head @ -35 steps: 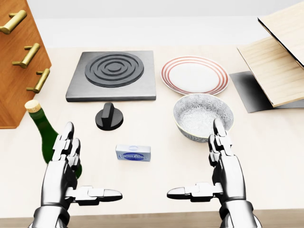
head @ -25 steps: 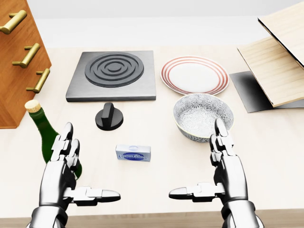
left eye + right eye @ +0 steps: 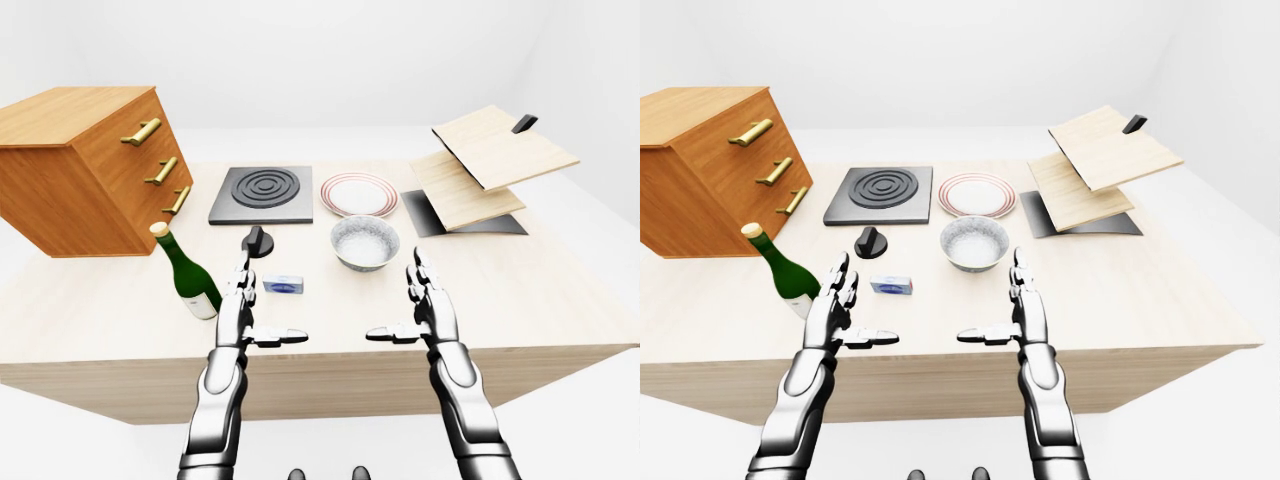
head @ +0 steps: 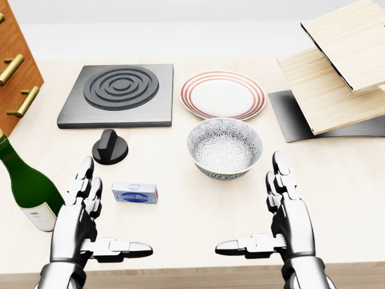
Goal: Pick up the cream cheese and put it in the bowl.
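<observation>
The cream cheese (image 4: 135,193) is a small blue-and-white box lying flat on the light wooden table (image 4: 180,223), left of centre in the head view. Up and to its right stands the patterned grey bowl (image 4: 224,147), with nothing in it. My left hand (image 4: 96,226) hovers open at the lower left, its fingertips just left of the box and apart from it. At the lower right my right hand (image 4: 274,220) is open too, below the bowl, holding nothing.
A green wine bottle (image 4: 27,186) stands close to the left hand. A black knob (image 4: 110,148), a dark stove plate (image 4: 119,94) and a red-rimmed plate (image 4: 222,94) lie higher up. A wooden drawer cabinet (image 3: 85,165) is at left, stacked boards (image 4: 337,72) at right.
The whole picture has shifted left, so the camera has moved to the right. Both hands keep the same open pose low in the view.
</observation>
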`<state>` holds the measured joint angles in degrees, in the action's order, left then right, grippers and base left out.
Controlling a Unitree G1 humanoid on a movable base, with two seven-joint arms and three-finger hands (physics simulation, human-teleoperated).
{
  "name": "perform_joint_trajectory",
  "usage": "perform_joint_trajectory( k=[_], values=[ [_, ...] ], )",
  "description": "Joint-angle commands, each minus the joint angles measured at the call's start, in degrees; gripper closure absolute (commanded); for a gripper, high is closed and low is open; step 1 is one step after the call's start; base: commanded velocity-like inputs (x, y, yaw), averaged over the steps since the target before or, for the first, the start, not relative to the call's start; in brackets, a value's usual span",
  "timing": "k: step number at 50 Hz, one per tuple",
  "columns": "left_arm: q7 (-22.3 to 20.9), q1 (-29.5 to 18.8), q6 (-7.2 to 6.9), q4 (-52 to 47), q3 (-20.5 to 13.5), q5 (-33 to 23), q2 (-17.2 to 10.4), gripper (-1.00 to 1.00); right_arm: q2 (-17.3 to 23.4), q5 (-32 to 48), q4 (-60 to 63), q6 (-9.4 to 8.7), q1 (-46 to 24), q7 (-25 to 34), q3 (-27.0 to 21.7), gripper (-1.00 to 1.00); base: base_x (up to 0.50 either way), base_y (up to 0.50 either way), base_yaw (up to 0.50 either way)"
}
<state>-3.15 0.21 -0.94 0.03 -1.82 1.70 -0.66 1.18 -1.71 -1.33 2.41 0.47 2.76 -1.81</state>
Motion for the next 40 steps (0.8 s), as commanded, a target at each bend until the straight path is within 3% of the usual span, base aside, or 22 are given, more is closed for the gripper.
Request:
perform_joint_trajectory(
  k=[1,4,9,21,23,28,31,34,40],
  values=[
    [0.18,-1.03,0.86,1.49,-0.62,-0.05,-0.59,-1.0,-0.42,-0.01,-0.11,0.83,0.38,0.56,0.36,-1.0,0.0,0.0,0.0],
    [0.62,-2.16,1.56,2.86,-1.25,-0.08,-0.93,-1.0,-0.44,-0.13,0.21,0.76,0.5,0.81,0.43,-1.0,0.0,0.0,0.0],
    [0.84,-2.45,0.94,2.23,-1.6,0.24,-1.13,-1.0,-0.42,-0.43,0.04,0.62,0.13,1.05,0.33,-1.0,0.0,0.0,0.0],
    [0.81,-2.46,1.27,2.48,-1.57,0.25,-1.14,-1.0,-0.41,0.03,-0.03,0.84,0.08,1.2,0.61,-1.0,0.0,0.0,0.0],
    [0.89,-3.04,1.82,3.59,-1.7,0.18,-1.22,-1.0,-0.42,-0.03,-0.22,0.98,0.08,1.31,0.59,-1.0,0.0,0.0,0.0],
    [2.07,-7.1,4.74,9.58,-2.45,-0.36,-1.95,-1.0,-0.43,-0.07,-0.1,0.94,0.16,1.47,0.63,-1.0,0.0,0.0,0.0],
    [2.52,-9.29,5.36,12.34,-2.94,0.08,-2.43,-1.0,-0.4,-0.01,0.03,0.99,0.11,1.39,0.55,-1.0,0.0,0.0,0.0],
    [2.74,-9.43,4.88,11.86,-2.92,0.33,-2.59,-1.0,-0.3,0.23,0.02,1.28,-0.03,1.18,0.35,-1.0,0.0,0.0,0.0],
    [2.73,-9.09,4.93,11.54,-2.82,0.42,-2.63,-1.0,-0.29,-1.77,0.4,-0.05,-0.37,1.97,-0.19,-1.0,0.13,0.0,0.0]
  ],
)
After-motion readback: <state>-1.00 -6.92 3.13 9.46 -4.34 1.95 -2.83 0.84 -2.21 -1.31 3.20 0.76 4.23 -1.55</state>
